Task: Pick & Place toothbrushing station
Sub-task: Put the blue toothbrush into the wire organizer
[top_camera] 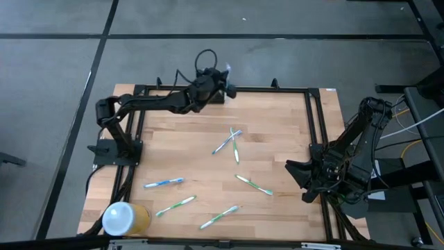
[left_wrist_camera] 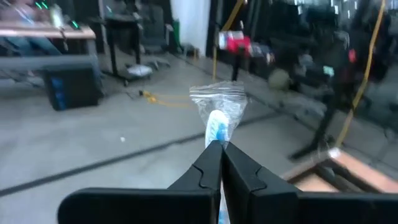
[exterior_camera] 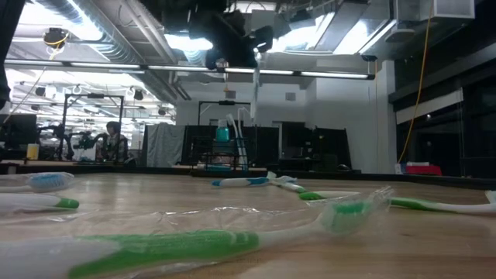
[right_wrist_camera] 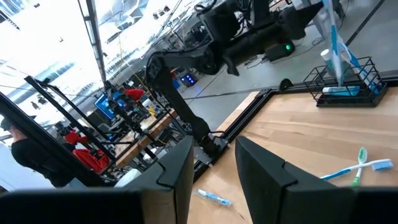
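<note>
A wooden desk (top_camera: 277, 146) seen from above, with two dark robot arms. The left arm reaches to the far edge of the desk, where the toothbrushing station (right_wrist_camera: 348, 84), a small black wire rack, stands by the frame. In the right wrist view the rack already carries toothbrushes: one lying along its base and at least one standing upright.

The left gripper (left_wrist_camera: 219, 163) is clenched on a wrapped blue toothbrush (left_wrist_camera: 217, 127); its two dark fingers meet, and the blue-and-white brush in clear crinkled wrapping sticks out past the tips. From above, this gripper is over or just beside the rack; which one cannot be told.

The right gripper (right_wrist_camera: 211, 165) waits over the desk's right edge, near the frame, its fingers apart and grasping nothing.

Six more wrapped brushes lie loose on the desk: a crossed blue and green pair (top_camera: 232, 142) near the middle, a blue toothbrush (top_camera: 164, 183) to the left, and three green ones nearer the front. A white-and-yellow cylinder (top_camera: 125, 218) lies at the front left corner.

The step in hand appears to be placing the held brush into the rack. To do it well, the left arm should probably line the handle up over a free slot, clear of the brushes already there, lower it straight, and let go only once the brush is supported, since the loose wrapper could catch on the wires.
</note>
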Available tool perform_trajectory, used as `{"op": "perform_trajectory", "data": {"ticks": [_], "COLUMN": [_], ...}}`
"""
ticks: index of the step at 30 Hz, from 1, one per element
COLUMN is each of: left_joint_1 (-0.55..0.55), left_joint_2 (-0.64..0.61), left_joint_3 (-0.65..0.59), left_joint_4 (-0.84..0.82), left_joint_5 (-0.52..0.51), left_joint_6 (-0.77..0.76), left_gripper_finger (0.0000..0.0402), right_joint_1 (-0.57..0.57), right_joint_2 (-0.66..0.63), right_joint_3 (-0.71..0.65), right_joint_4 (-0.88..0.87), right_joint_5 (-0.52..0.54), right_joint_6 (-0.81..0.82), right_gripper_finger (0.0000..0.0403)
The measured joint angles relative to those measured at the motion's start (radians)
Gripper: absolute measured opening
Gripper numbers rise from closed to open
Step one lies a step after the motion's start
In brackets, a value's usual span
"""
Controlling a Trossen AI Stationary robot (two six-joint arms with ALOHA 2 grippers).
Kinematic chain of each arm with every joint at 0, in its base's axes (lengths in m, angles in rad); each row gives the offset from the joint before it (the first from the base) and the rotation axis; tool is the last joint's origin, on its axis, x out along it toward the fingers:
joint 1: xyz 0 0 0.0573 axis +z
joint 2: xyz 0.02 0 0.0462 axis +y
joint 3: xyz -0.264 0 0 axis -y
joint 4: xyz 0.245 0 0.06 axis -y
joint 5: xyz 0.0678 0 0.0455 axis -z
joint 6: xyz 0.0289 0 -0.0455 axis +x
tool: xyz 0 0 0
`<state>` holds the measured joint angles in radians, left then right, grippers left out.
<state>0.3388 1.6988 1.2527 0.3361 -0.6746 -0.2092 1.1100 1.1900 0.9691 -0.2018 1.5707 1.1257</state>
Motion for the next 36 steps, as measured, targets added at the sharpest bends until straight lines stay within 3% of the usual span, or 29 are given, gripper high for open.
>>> {"op": "perform_trajectory", "data": {"ticks": [3,13,24,36], "left_joint_1": [0.031,0.121,0.152,0.144], "left_joint_2": [-0.002,0.000,0.048,0.086], "left_joint_3": [-0.057,-0.139,-0.137,-0.138], "left_joint_4": [0.091,0.304,0.332,0.349], "left_joint_5": [-0.023,0.037,0.100,0.063], "left_joint_6": [0.030,0.081,0.125,0.139], "left_gripper_finger": [0.0001,0.0001,0.0001,0.0001], "right_joint_1": [0.000,-0.020,-0.035,-0.035], "right_joint_2": [0.000,0.000,0.000,0.000], "right_joint_3": [0.000,0.000,0.000,0.000], "right_joint_4": [0.002,0.023,0.023,0.044], "right_joint_5": [0.000,0.000,0.000,0.000], "right_joint_6": [0.000,0.004,0.016,0.016], "right_gripper_finger": [0.0121,0.0121,0.0120,0.0120]}}
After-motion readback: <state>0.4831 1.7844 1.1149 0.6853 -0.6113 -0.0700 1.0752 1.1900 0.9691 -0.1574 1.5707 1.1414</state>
